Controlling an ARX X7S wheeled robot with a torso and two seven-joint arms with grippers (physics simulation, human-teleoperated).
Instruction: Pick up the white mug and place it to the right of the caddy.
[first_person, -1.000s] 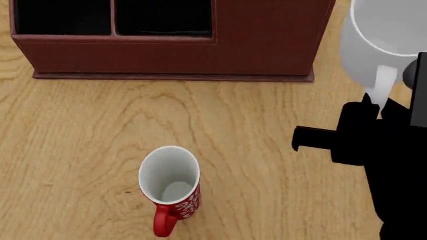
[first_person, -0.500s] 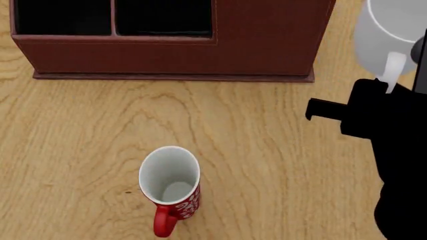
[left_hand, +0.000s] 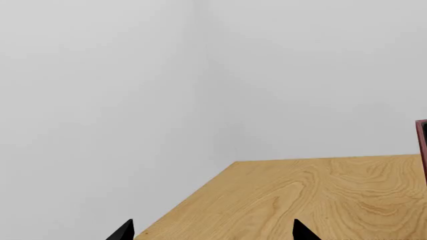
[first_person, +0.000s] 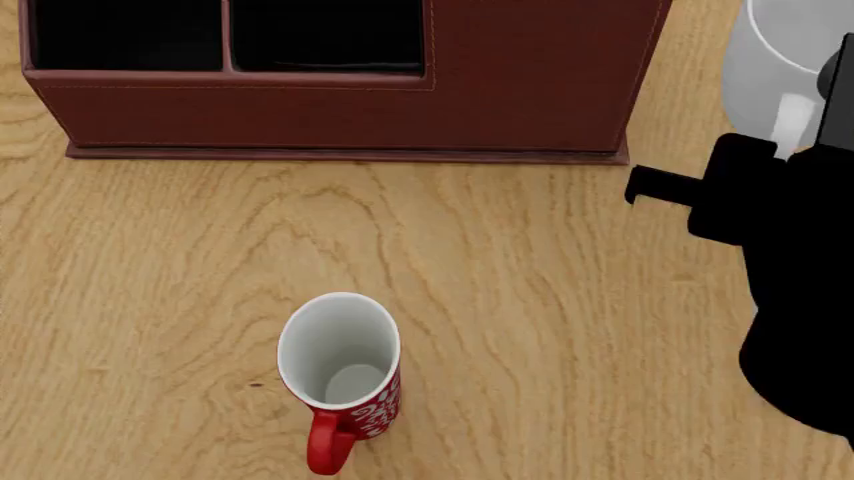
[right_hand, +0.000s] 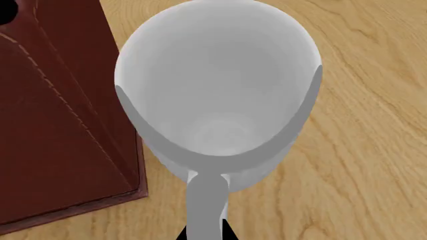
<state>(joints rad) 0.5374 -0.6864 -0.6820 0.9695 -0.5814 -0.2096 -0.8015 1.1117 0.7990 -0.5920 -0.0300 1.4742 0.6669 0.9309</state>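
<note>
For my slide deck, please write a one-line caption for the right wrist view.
Right tool holds the white mug by its handle, upright beside the caddy above the wooden table.

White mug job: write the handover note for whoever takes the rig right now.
Right gripper: shut on the white mug by its handle, mug upright, just right of the caddy.
Left gripper: open, holding nothing, off by the table's edge.
Red mug: stands alone in front of the caddy.
Done: pick-up and carry across.
Left: whether the mug touches the table is unclear; set it down, release, retract.
</note>
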